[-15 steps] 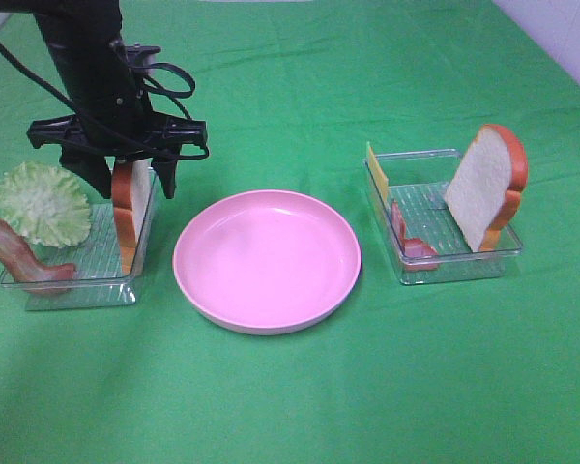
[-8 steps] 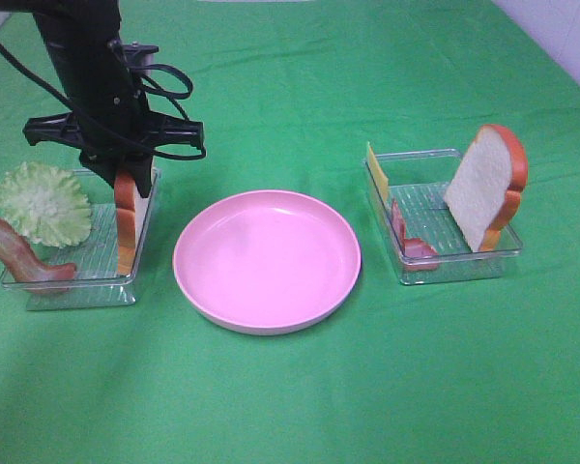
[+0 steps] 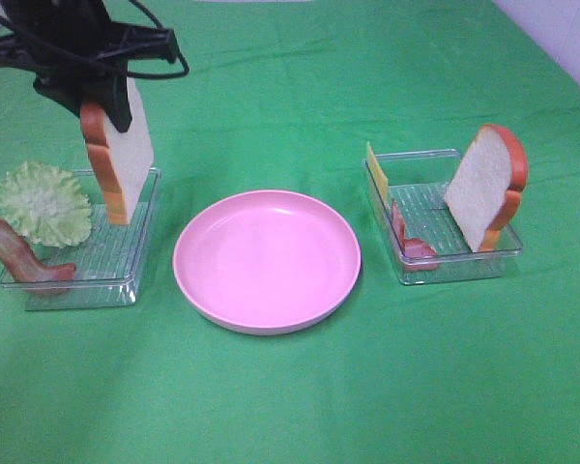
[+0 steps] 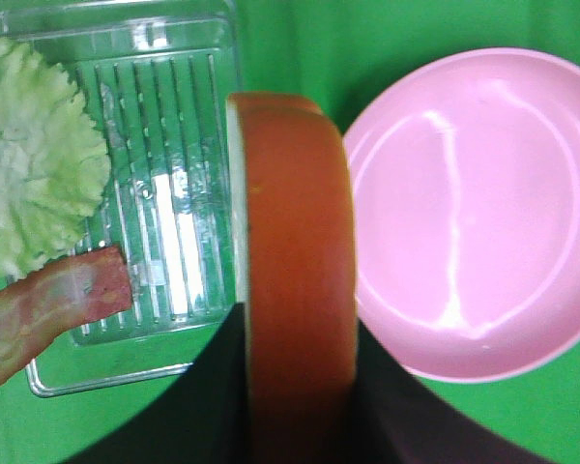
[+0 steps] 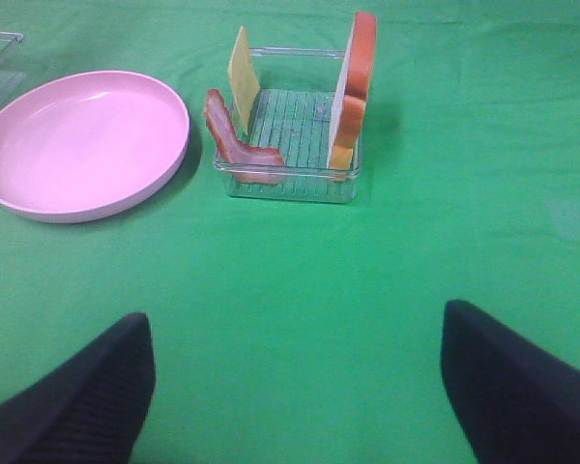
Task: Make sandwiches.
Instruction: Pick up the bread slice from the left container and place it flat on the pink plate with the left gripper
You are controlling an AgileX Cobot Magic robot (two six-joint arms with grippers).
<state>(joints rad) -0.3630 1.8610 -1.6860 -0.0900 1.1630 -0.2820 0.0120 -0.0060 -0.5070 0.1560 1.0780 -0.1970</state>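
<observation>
My left gripper (image 3: 104,104) is shut on the top of a white bread slice (image 3: 118,162) with orange-brown crust, which hangs upright just above the left clear tray (image 3: 77,282). In the left wrist view the slice's crust (image 4: 300,280) fills the middle between the dark fingers (image 4: 208,401). A pale green lettuce leaf (image 3: 41,203) and a reddish bacon strip (image 3: 19,253) rest in that tray. The second bread slice (image 3: 485,186), yellow cheese (image 3: 376,169) and a pink-red strip (image 3: 411,242) stand in the right tray (image 3: 464,266). My right gripper (image 5: 300,387) is open over bare cloth, well short of that tray (image 5: 285,184).
A round pink plate (image 3: 267,259) lies between the two trays on the green cloth, with nothing on it. The left wrist view shows the plate (image 4: 474,213) right beside the held slice. The right arm is outside the exterior view.
The left gripper closed on the bread slice in the left tray and lifted it up and back, clear of the tray. The right gripper has not moved.
</observation>
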